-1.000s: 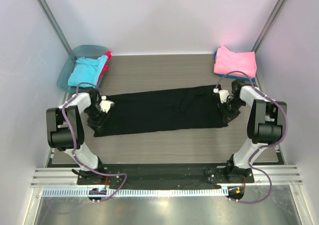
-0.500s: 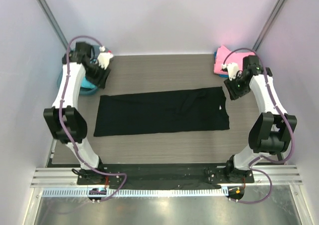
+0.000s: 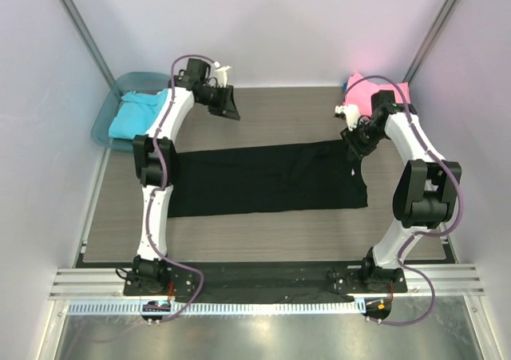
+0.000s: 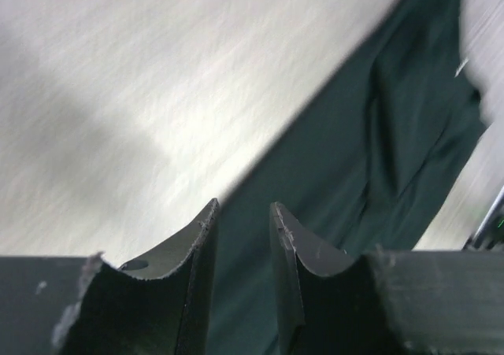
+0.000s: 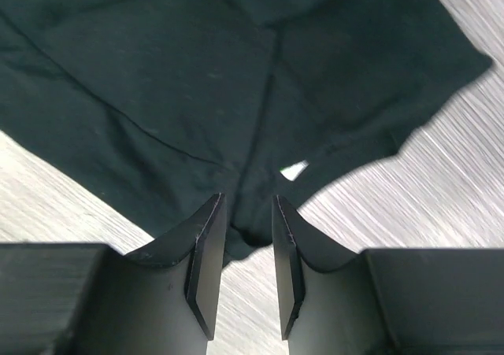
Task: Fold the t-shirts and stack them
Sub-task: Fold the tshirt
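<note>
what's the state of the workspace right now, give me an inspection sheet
surface: grey wood-grain table
job's things: black t-shirt spread as a long strip mid-table; pink t-shirt folded at far right corner; turquoise t-shirt in the teal tub
clutter: nothing seen
grippers: left jaws slightly apart, empty, above bare table; right jaws slightly apart, empty, over the shirt's collar end
cables: purple cables looped along both arms
surroundings: pale enclosure walls
</note>
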`<state>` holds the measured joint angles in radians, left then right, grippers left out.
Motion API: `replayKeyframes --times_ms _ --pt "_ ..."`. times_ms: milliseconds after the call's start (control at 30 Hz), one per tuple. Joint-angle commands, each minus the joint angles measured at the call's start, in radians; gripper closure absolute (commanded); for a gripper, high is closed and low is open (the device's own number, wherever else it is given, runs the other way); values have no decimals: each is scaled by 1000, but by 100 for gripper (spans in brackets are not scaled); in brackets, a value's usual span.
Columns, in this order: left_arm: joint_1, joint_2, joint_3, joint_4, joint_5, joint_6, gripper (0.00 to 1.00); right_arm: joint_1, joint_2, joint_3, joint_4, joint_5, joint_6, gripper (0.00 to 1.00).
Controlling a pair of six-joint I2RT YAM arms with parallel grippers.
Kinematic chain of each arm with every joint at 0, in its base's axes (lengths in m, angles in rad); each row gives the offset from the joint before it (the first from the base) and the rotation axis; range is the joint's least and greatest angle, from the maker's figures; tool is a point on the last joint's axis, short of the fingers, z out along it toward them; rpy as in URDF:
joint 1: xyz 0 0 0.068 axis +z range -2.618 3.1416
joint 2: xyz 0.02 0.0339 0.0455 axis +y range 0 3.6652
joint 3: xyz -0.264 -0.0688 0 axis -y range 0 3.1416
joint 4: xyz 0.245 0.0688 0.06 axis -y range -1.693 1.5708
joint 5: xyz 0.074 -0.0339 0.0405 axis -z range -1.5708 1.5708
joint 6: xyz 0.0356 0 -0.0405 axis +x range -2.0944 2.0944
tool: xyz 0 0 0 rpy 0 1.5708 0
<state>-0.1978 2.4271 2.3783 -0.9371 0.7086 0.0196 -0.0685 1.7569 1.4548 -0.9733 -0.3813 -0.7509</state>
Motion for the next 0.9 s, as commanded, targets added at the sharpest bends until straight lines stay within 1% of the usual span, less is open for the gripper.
replayKeyframes --times_ms 0,67,100,133,167,200,300,433,533,733,867 --pt "-11 73 119 280 144 -268 66 25 10 6 -15 -68 -27 65" --pt "-34 111 142 332 163 -296 63 55 39 6 -15 -70 -19 65" --pt "-41 137 134 398 175 -352 62 65 47 3 -15 -70 -18 65" --pt "-58 154 130 423 207 -378 62 68 59 3 -13 -68 -10 65" --pt "-66 170 131 441 235 -404 62 105 91 6 -13 -65 -2 66" --pt "-75 206 128 467 265 -438 63 113 108 21 -8 -64 10 66" --pt "-117 251 104 514 351 -503 68 119 190 85 -4 -65 77 66" --pt "-155 305 117 547 364 -527 71 127 237 125 -2 -45 67 67" --pt "-178 329 122 622 374 -586 73 125 269 134 -4 -30 64 67" --pt "-232 360 88 653 413 -633 72 124 294 105 16 -27 71 67" --pt "-258 378 82 656 434 -641 70 122 300 92 25 -41 84 67"
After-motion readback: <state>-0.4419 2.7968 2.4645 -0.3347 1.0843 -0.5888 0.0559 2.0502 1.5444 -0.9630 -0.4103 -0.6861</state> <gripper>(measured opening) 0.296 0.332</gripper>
